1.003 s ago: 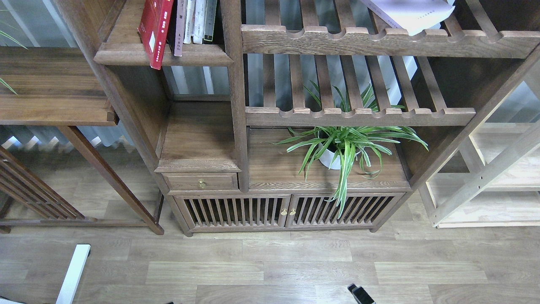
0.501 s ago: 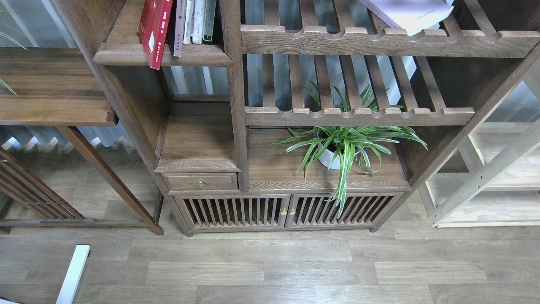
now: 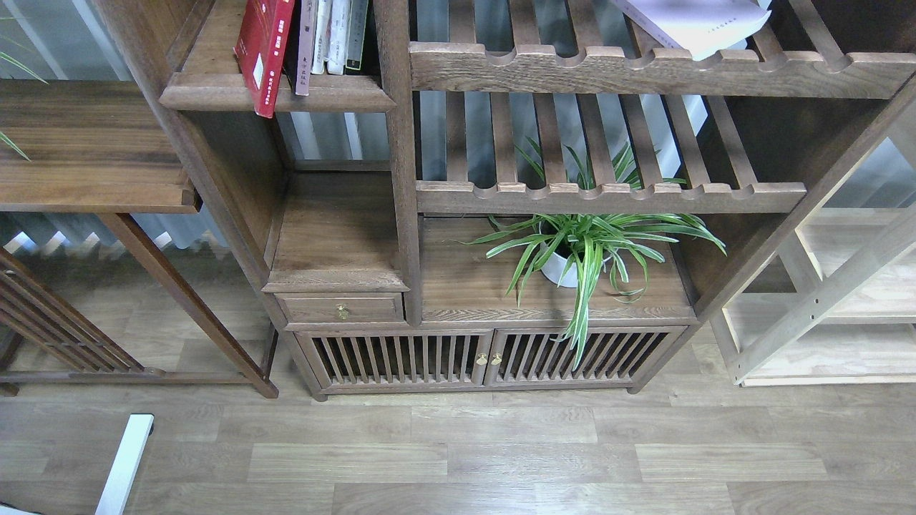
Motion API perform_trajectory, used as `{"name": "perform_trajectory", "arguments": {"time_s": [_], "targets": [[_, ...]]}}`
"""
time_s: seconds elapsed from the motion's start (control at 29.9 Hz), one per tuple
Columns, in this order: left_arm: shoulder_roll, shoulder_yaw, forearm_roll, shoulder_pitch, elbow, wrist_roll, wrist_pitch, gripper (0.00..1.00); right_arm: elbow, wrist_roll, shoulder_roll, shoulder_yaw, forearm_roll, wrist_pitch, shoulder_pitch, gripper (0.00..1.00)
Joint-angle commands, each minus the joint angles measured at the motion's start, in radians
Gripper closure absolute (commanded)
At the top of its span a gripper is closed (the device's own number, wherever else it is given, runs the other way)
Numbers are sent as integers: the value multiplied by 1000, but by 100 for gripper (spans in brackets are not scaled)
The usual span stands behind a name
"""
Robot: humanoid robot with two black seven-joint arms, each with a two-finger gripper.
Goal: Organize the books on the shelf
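A bright red book stands tilted on the narrow dark-brown shelf at the top left, its lower corner hanging over the moulded front edge. Thin pale-spined books stand to its right on the same shelf. A thick white-lavender book lies flat on the upper slatted shelf at the top right, sticking out over the rail. The dark maroon book is out of view. Neither of my grippers shows in the head view.
A potted spider plant stands on the cabinet top under the lower slatted shelf. A dark side table is at the left, a pale light-wood rack at the right. A white bar lies at the lower left on the floor.
A dark part of my right arm that showed at the bottom edge one second ago has dropped out of view. The books and shelves have not moved.
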Motion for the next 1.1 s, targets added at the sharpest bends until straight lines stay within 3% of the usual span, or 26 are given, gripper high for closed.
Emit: {"name": "perform_trajectory", "arguments": {"time_s": [0.0, 0.47, 0.8, 1.07], "targets": [[-23, 26, 1, 1, 1, 0, 0, 1, -35, 0, 0, -64, 0, -3, -1, 0], [-72, 46, 1, 39, 0, 0, 289, 1, -64, 0, 0, -176, -2, -3, -1, 0], [-74, 164, 1, 56, 0, 0, 297, 1, -64, 0, 0, -176, -2, -3, -1, 0], [-74, 175, 2, 56, 1, 0, 298, 1, -64, 0, 0, -176, 0, -3, -1, 0]]}}
